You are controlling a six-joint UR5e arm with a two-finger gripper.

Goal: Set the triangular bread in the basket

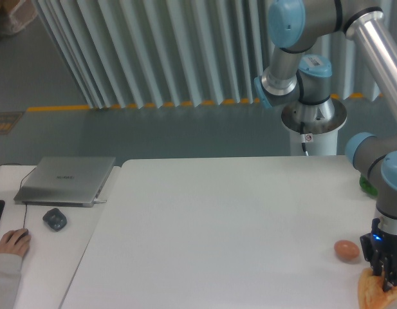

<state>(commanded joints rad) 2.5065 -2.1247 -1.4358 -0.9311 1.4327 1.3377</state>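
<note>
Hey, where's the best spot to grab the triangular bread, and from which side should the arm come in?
From above, probably. The triangular bread is held in the gripper above the table's near right corner, partly cut off by the frame, so a top-down pinch across its edges suits it. The end effector is already at its upper edge. The brown egg sits apart on the left, so that side stays clear.

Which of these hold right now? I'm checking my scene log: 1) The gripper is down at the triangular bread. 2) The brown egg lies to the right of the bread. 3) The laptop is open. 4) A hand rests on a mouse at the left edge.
1) False: the gripper is up, holding the triangular bread above the table's near right corner.
2) False: the brown egg lies to the bread's left.
3) False: the laptop is closed.
4) True: a hand rests on a mouse there.
</note>
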